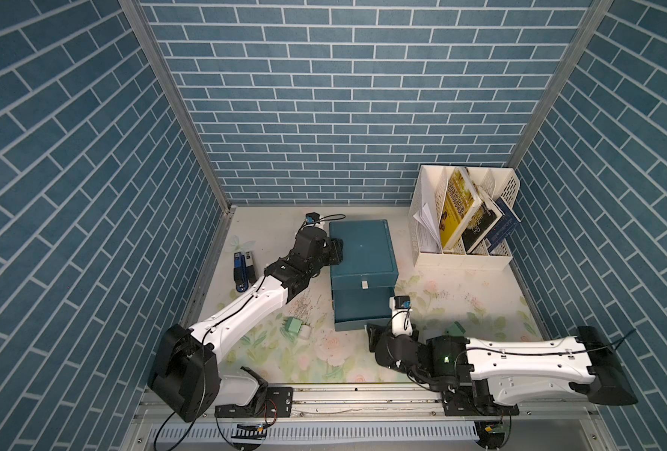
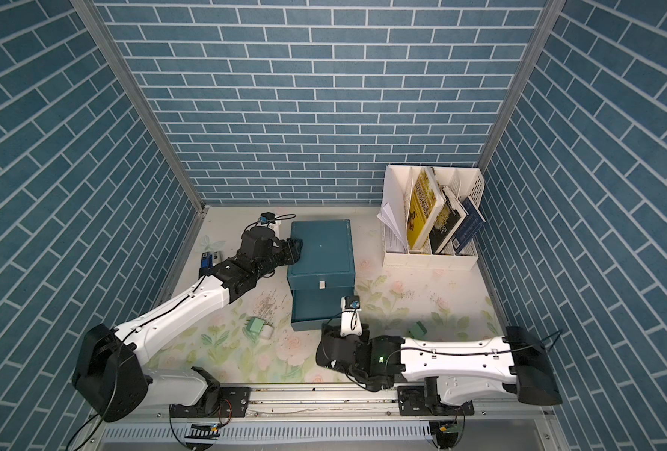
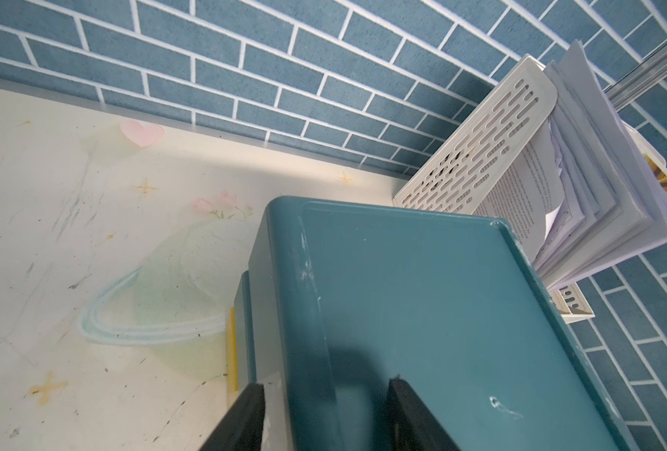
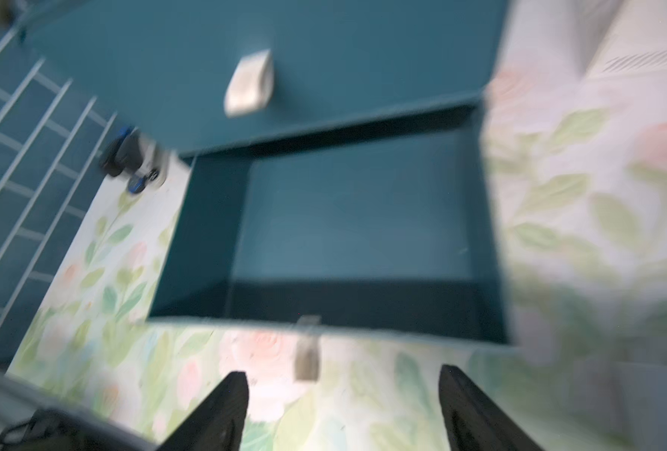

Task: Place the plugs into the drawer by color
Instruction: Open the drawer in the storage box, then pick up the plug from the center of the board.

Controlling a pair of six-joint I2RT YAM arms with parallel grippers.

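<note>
The drawer point(image 1: 363, 242) is a dark teal cabinet at mid-table. One lower drawer point(image 4: 355, 218) is pulled out and shows an empty inside. My right gripper point(image 4: 343, 375) is open just in front of it, short of its white tab point(image 4: 307, 353), with nothing between the fingers. My left gripper point(image 3: 328, 384) straddles the cabinet's top left edge point(image 3: 308, 312); whether it presses is unclear. A mint green plug point(image 1: 293, 326) and a white plug point(image 1: 305, 332) lie together left of the pulled-out drawer. Another green plug point(image 1: 456, 328) peeks out behind my right arm. Another white plug shows in part, right of the drawer's front.
A blue and a black stapler point(image 1: 242, 271) lie by the left wall. A white perforated book rack point(image 1: 460, 259) with books and papers stands at the back right, close to the cabinet's far corner. Blue brick walls close three sides.
</note>
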